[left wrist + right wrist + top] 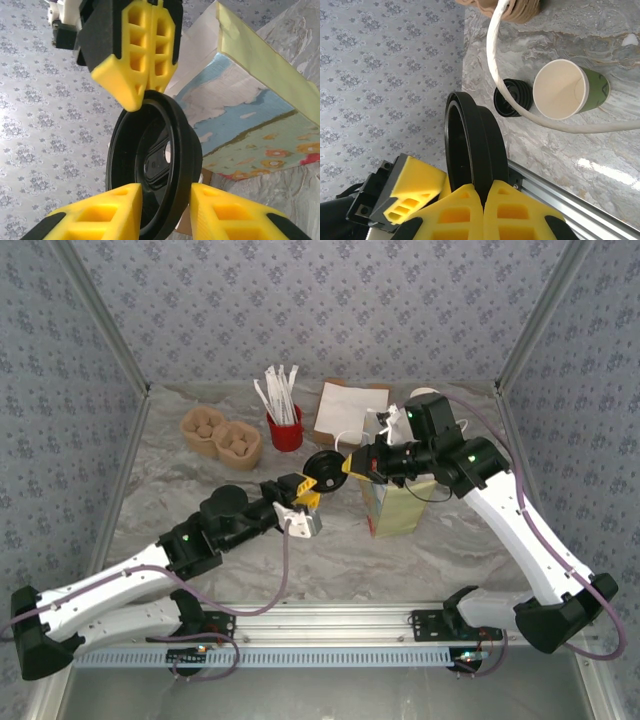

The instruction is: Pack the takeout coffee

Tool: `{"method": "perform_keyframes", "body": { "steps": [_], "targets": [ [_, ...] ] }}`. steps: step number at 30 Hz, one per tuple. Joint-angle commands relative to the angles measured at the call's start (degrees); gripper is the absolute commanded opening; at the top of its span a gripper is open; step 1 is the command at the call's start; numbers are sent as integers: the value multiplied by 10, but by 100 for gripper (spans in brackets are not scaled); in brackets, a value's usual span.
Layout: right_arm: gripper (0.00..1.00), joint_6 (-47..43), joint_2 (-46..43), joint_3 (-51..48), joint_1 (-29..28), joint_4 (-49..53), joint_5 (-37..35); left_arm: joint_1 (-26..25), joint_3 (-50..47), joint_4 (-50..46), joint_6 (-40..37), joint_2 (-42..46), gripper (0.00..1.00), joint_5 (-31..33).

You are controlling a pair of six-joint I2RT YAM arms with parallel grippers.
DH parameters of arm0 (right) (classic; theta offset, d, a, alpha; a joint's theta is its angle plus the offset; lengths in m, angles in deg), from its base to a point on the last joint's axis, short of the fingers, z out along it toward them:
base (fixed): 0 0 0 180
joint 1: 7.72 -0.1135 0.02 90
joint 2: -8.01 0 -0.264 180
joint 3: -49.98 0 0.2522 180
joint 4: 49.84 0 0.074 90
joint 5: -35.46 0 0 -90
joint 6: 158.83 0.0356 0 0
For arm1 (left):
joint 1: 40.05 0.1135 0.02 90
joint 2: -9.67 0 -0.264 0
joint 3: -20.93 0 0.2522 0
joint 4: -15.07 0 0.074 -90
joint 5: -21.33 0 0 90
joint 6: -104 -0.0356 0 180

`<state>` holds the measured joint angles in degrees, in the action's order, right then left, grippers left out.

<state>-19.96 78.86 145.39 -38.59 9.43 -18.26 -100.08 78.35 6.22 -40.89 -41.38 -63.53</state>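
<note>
Cup (565,90) stands open-mouthed on the table, at 2 o'clock from the lid (470,145) in the right wrist view, with spare black lids (512,97) just beside it at its 9 o'clock. Probably empty, so light. The thin paper wall would crush, so grip gently across the body, not the rim. The lid is off the cup and held in the air roughly flat. It looks like light, slick plastic that flexes a little, so the rim is the place to hold it.

Right gripper (482,192) is pinched closed on the lid's rim. Left gripper (166,189) has its jaws parted either side of the lid's opposite edge. Can't tell if they press it.

Paper bag (395,505) is at 4 o'clock from the lid in the top view.
</note>
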Motion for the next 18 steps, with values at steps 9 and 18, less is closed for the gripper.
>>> {"method": "perform_keyframes", "body": {
  "steps": [9, 18],
  "targets": [
    [6, 9, -14, -12, 2, -9, 16, -10, 1, 32, -8, -1, 10, 12],
    [17, 12, -22, -19, 3, -16, -2, -11, 4, 10, 20, 7, 4, 11]
  ]
}}
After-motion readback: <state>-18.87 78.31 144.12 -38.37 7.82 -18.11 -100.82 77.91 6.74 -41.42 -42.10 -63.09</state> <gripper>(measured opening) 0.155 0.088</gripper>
